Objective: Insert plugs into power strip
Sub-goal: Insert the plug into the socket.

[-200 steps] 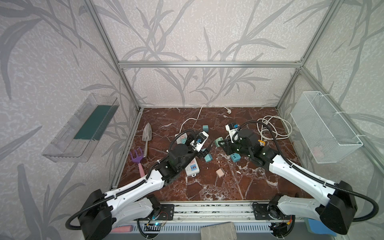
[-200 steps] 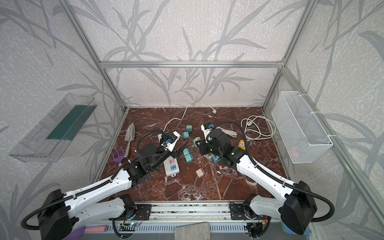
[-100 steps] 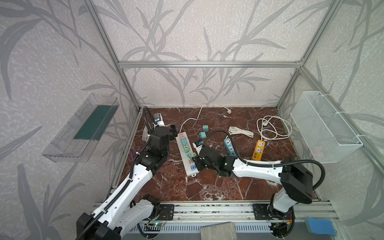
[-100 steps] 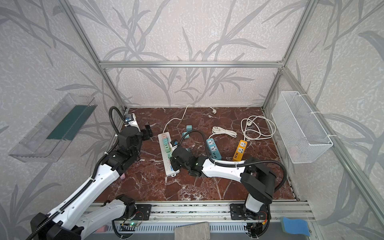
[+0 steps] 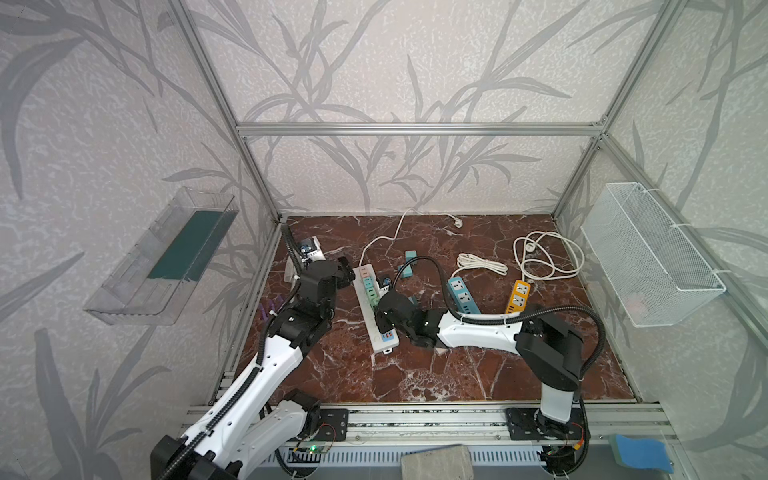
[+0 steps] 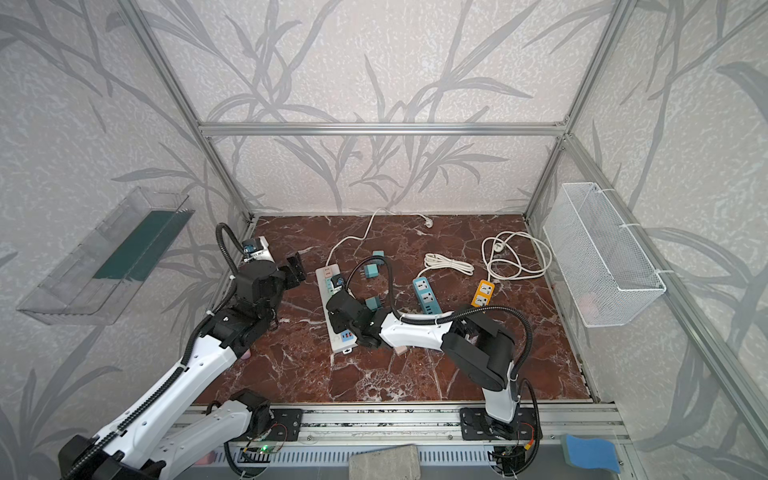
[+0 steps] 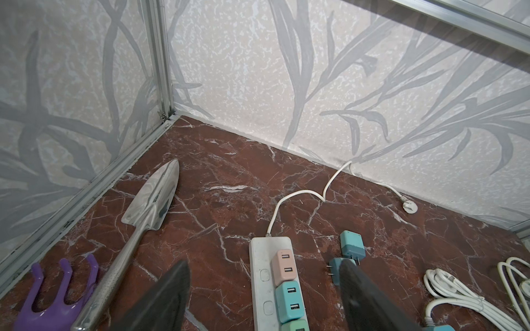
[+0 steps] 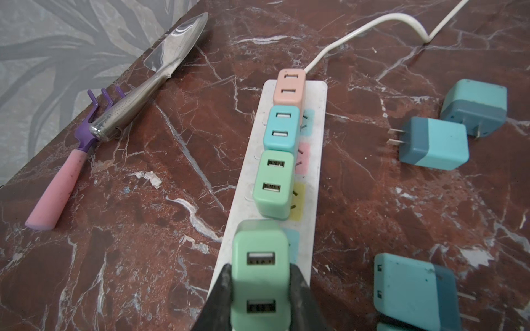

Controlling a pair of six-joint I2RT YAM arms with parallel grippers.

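- right gripper point(image 8: 259, 275) pinching green plug point(image 8: 259, 243) by its flat sides, at the fourth socket of white power strip point(image 8: 315, 94) — next to three seated plugs point(image 8: 282, 129)
- plug looks light, rigid, smooth — may slip; hold the sides, prongs down
- left gripper point(image 7: 263, 265) spread, empty

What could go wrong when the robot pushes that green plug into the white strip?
The right pincer grips the green plug over the white strip. Its prongs are hidden, so they might miss the holes and bend. The other green plug stands close by, so the two might bump. The left pincer is open and holds nothing, so the strip might slide when pushed.
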